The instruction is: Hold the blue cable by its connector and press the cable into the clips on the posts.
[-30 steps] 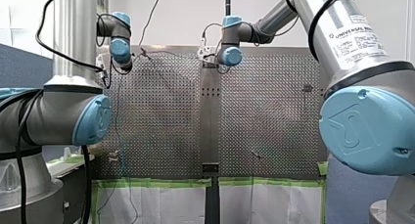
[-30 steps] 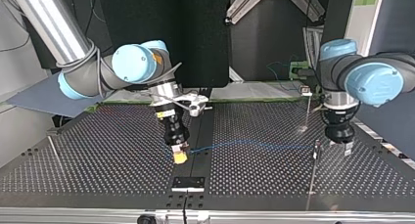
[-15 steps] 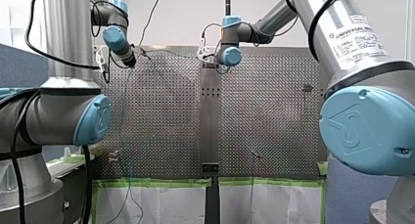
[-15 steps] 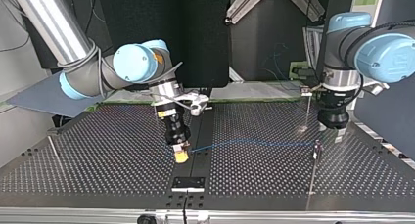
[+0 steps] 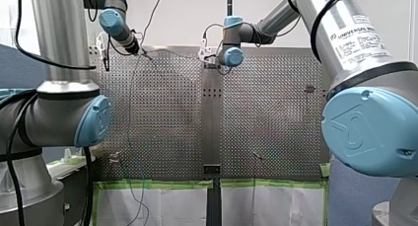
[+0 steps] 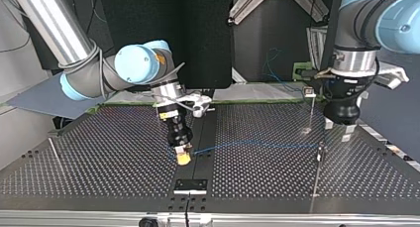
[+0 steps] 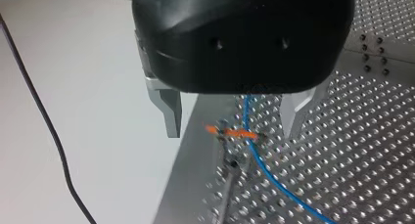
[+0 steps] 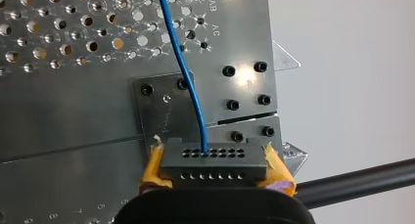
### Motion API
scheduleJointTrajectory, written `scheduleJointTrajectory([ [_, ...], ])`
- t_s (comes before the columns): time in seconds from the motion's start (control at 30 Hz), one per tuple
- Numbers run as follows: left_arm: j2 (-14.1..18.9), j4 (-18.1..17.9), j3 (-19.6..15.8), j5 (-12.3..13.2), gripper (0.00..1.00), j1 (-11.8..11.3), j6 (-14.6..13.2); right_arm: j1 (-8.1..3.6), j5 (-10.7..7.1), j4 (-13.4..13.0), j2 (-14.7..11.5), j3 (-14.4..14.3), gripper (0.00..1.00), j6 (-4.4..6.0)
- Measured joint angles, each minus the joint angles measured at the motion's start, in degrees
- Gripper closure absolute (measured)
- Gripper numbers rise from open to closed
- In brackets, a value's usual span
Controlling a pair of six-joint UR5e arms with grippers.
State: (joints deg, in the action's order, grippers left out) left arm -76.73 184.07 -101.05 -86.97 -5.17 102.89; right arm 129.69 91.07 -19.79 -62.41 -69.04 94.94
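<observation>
My right gripper (image 8: 215,169) pinches the connector (image 8: 214,155). The blue cable (image 8: 188,82) runs ahead to the orange clip (image 7: 243,134), between my left gripper's (image 7: 233,131) spread fingers (gripping nothing). A tug from the right could pop it free.

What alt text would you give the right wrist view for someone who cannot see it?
My right pincer, with yellow pads, is shut on a dark connector with two rows of small holes. A blue cable leaves the connector and runs ahead over the perforated metal table.
</observation>
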Motion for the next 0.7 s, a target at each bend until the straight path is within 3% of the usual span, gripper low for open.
scheduleJointTrajectory([
  [0.47,-1.44,-2.04,-0.03,0.35,0.01,1.51,-6.43,0.01,0.0,0.27,0.0,-0.01,0.98,0.0],
  [0.7,-1.65,-3.62,-0.14,0.29,0.01,2.19,-7.31,-0.04,0.0,0.43,0.01,0.0,0.98,0.0],
])
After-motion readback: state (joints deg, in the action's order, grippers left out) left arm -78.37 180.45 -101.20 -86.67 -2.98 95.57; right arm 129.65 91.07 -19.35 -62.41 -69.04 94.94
